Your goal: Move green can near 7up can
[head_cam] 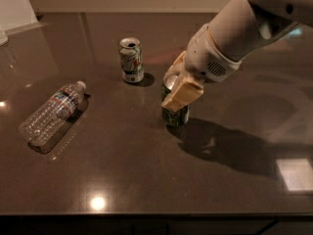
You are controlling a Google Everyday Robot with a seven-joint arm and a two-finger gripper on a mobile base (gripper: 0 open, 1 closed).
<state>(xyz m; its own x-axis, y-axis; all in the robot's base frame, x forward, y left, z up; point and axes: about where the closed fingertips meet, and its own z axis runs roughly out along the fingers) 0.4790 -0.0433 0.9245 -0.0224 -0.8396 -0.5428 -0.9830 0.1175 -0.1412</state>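
Observation:
The green can [176, 115], dark green with pale swirls and a silver top, is held upright just above the dark table [146, 170] near the middle. My gripper [172, 89] comes in from the upper right, its tan fingers [182, 94] on either side of the can's upper half, shut on it. The 7up can [131, 59], pale white and light green with a small red mark, stands upright to the upper left of the green can, a short gap apart. The arm hides part of the green can's top.
A clear plastic water bottle [54, 112] lies on its side at the left of the table. A pale wall or panel [14, 4] stands at the far left corner. The table's front edge runs along the bottom.

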